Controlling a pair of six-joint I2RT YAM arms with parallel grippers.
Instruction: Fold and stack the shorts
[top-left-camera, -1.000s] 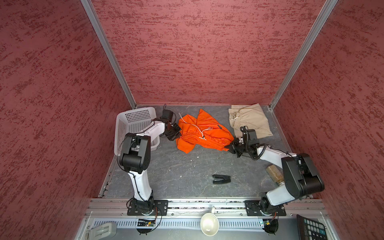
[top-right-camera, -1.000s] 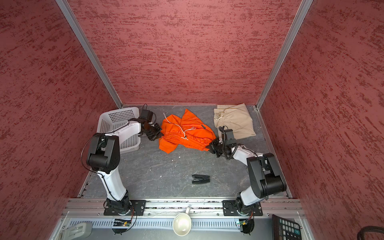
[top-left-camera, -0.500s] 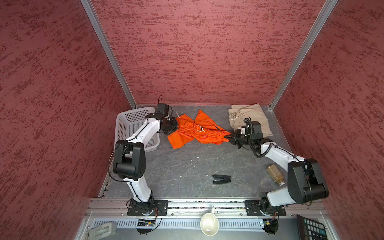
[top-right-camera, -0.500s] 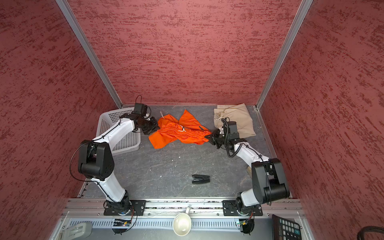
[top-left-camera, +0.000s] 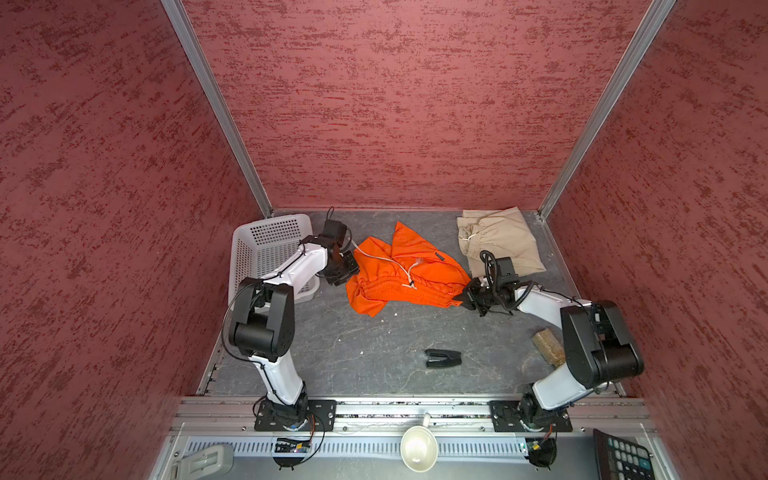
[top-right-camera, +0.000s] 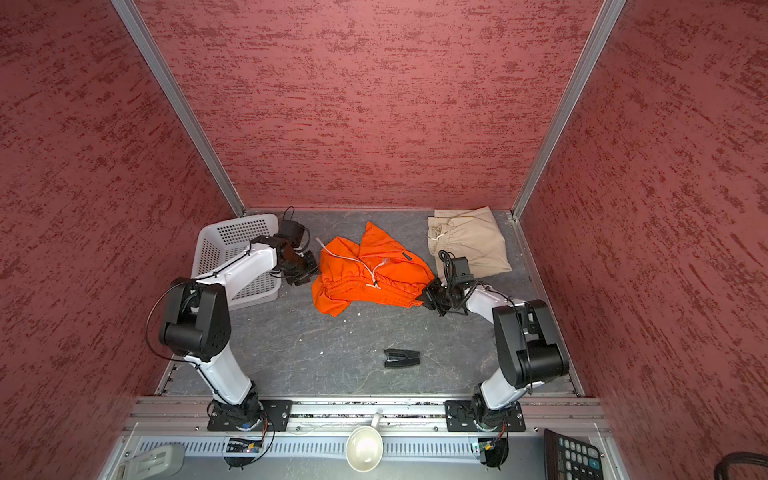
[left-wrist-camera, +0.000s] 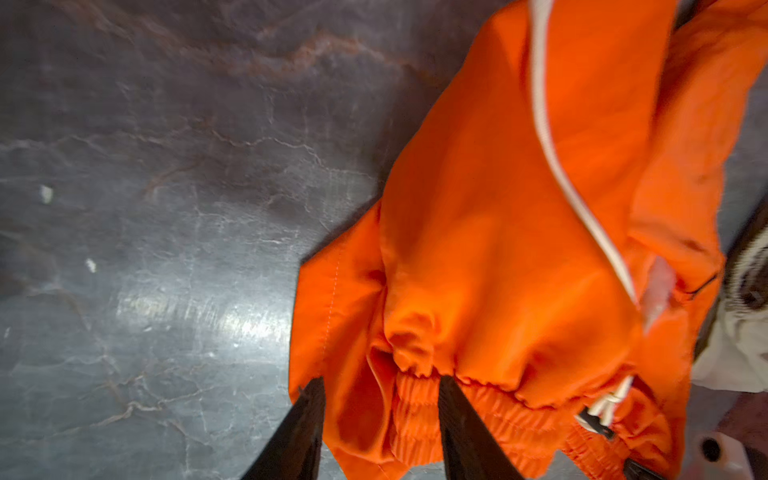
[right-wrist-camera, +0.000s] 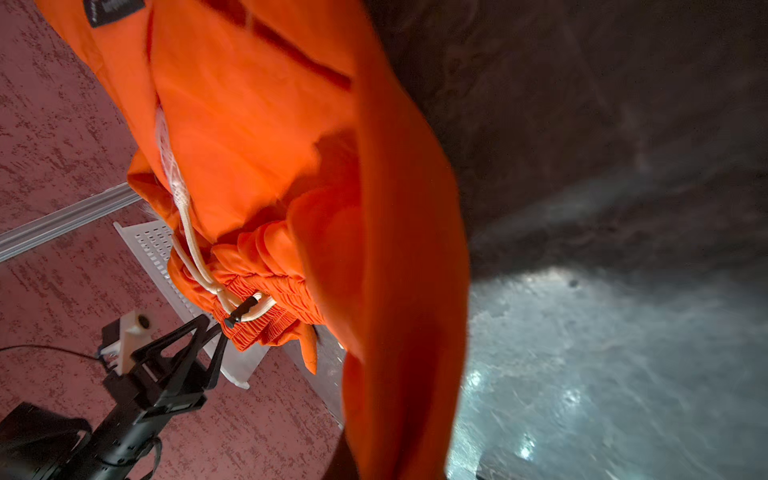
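The orange shorts (top-left-camera: 399, 274) (top-right-camera: 365, 274) lie crumpled mid-table, with the white drawstring draped over them. My right gripper (top-left-camera: 463, 297) (top-right-camera: 424, 297) is shut on their right waistband end; in the right wrist view the orange shorts (right-wrist-camera: 399, 291) cover its fingers. My left gripper (top-left-camera: 351, 268) (top-right-camera: 312, 269) (left-wrist-camera: 381, 380) is open at their left end, with the gathered waistband (left-wrist-camera: 415, 411) lying loose below its fingers. The folded khaki shorts (top-left-camera: 498, 245) (top-right-camera: 469, 241) lie in the back right corner.
A white perforated basket (top-left-camera: 270, 237) (top-right-camera: 232, 232) stands at the back left beside the left arm. A small black object (top-left-camera: 442, 358) lies near the table's front, and a brown block (top-left-camera: 548, 348) sits by the right arm. Red walls enclose the table on three sides.
The shorts were lifted and stretched between both grippers, then came down. The left gripper has opened and let go of its end, which slumped; the right gripper stayed near its place, still gripping.
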